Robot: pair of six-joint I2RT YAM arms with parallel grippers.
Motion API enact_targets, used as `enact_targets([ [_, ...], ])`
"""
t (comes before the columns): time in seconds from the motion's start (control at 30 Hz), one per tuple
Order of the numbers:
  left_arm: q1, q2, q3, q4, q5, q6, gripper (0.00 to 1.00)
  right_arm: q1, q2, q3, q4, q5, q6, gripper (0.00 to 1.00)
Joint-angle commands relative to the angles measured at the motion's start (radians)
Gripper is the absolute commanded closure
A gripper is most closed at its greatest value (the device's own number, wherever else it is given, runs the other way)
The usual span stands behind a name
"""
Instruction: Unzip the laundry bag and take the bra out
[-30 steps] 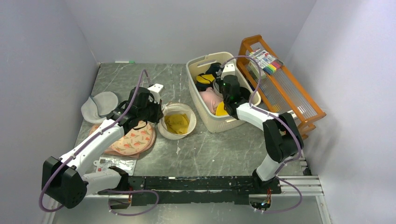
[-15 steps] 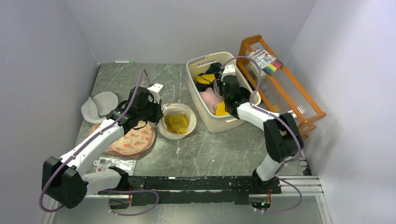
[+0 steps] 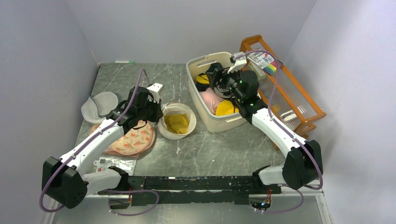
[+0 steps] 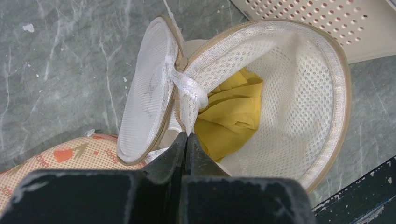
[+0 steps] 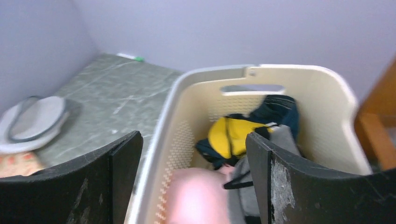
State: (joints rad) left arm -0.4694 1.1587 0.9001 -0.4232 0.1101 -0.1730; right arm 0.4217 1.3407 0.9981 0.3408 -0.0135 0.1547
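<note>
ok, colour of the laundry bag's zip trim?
Tan zip trim, clearest in left wrist view.

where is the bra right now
The bra lies inside the open laundry bag, left of centre in the top view, between the pink printed bag and the cream basket.

One laundry bag (image 3: 184, 110), two other bags (image 3: 135, 140), one basket (image 3: 226, 123).

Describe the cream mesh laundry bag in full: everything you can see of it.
The laundry bag is round, cream-white mesh with a tan zip tape round its rim. It lies unzipped on the grey table, lid flap standing open, a knotted white loop at the hinge. The mustard-yellow bra lies crumpled inside. The left gripper is shut on its near rim; the flap's lower edge seems to touch the pink printed bag.
</note>
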Motion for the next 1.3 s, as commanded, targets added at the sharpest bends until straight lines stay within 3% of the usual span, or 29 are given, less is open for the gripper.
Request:
enact_targets([
  [0.0,0.013,-0.015,-0.004,0.040,0.024,0.003,0.93,-0.003,0.012,0.078,-0.070,-0.254,0.078,0.18],
  [0.13,0.013,-0.023,-0.004,0.039,0.026,0.003,0.93,0.000,0.039,0.090,-0.115,-0.441,0.057,0.18],
  [0.3,0.014,-0.038,-0.008,0.043,0.036,0.001,0.93,0.050,0.055,0.066,-0.106,-0.557,0.044,0.18],
  [0.57,0.014,-0.053,-0.015,0.048,0.043,0.000,0.93,0.296,0.102,0.093,-0.218,-0.486,-0.102,0.31],
  [0.83,0.014,-0.082,-0.033,0.088,0.078,0.008,0.93,0.393,0.161,-0.035,-0.169,-0.370,-0.067,0.54],
  [1.03,0.014,-0.084,-0.044,0.127,0.108,0.014,0.93,0.489,0.229,-0.049,-0.196,-0.238,-0.081,0.62],
  [1.13,0.014,-0.103,-0.081,0.192,0.139,0.031,0.93,0.520,0.265,-0.077,-0.124,-0.245,0.002,0.70],
  [1.27,0.014,-0.187,-0.176,0.326,0.182,0.048,0.93,0.550,0.290,-0.150,0.124,-0.363,0.152,0.76],
])
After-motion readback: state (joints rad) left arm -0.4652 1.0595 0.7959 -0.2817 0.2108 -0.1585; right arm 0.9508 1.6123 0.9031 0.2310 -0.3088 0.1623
